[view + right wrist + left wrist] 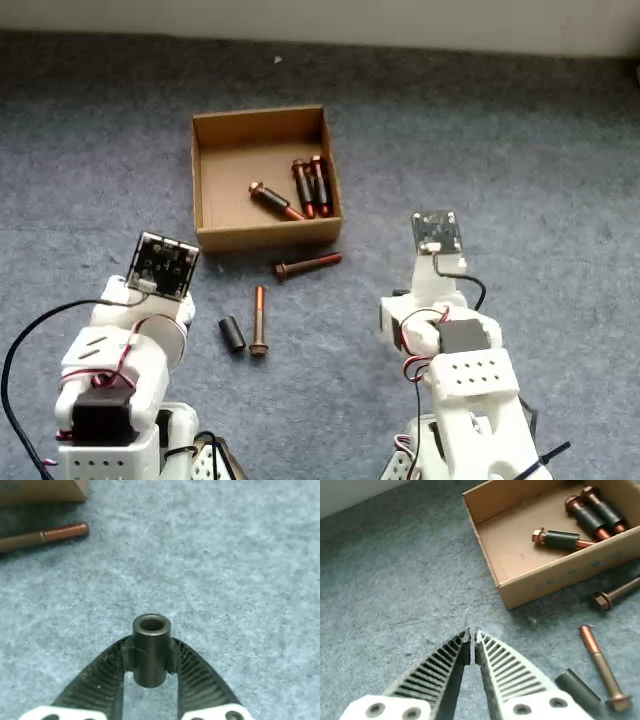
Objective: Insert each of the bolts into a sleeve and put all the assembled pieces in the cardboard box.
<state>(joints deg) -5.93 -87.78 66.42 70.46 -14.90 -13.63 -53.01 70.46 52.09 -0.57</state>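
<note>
right gripper (151,655) pinches a black sleeve (151,637) over the carpet (520,150), left gripper (472,636) pressed together on nothing; three assembled pieces (303,187) lie in the cardboard box (265,238), one bare bolt (307,265) just outside its front wall, a second bolt (259,320) farther from it, just beside a loose sleeve (232,333), not touching.

No text can be read; the faint blue print (572,573) on the cardboard box (530,587) is illegible.

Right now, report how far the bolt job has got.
Done: three assembled pieces lie in the cardboard box. In hand: the right gripper is shut on a sleeve. Remaining: two bare bolts and one loose sleeve on the carpet, to assemble and box.
</note>
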